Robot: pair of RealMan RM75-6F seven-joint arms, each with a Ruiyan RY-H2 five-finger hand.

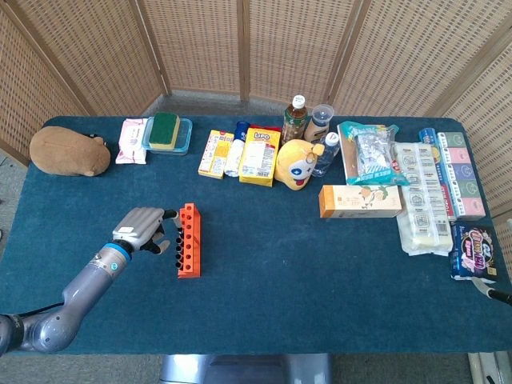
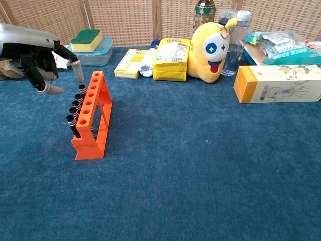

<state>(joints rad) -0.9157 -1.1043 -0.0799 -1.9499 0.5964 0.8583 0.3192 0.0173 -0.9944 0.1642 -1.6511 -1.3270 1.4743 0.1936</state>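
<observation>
- Left hand [image 1: 144, 227] hovers just left of the orange test-tube rack [image 1: 189, 240], over the worktop [image 1: 280, 280]. Fingers [image 2: 79, 70] apart and drooping, holding nothing; one fingertip sits right above the rack's far end, near the top of the rearmost tube. Cannot tell whether it touches.
- Rack stands upright on the left half of the worktop, long axis running away from the robot. That puts its open side toward the left hand, so the tubes are reachable from that side without crossing the frame.
- Dark tubes [image 2: 75, 111] sit in a row along the rack's left side, leaning outward; the top holes look empty in the chest view.
- Right hand: only a dark sliver at the right edge of the head view [image 1: 498, 294], low and well apart from the rack. Finger state: cannot tell.
- Remaining goods are parked along the back and right edges, which leaves room around the rack: brown plush [image 1: 70, 151], sponge in a clear box [image 1: 166, 132], yellow snack bags [image 1: 260, 155], yellow plush toy [image 1: 299, 164], bottles [image 1: 295, 118], orange carton [image 1: 360, 201], stacked packets [image 1: 432, 188].
</observation>
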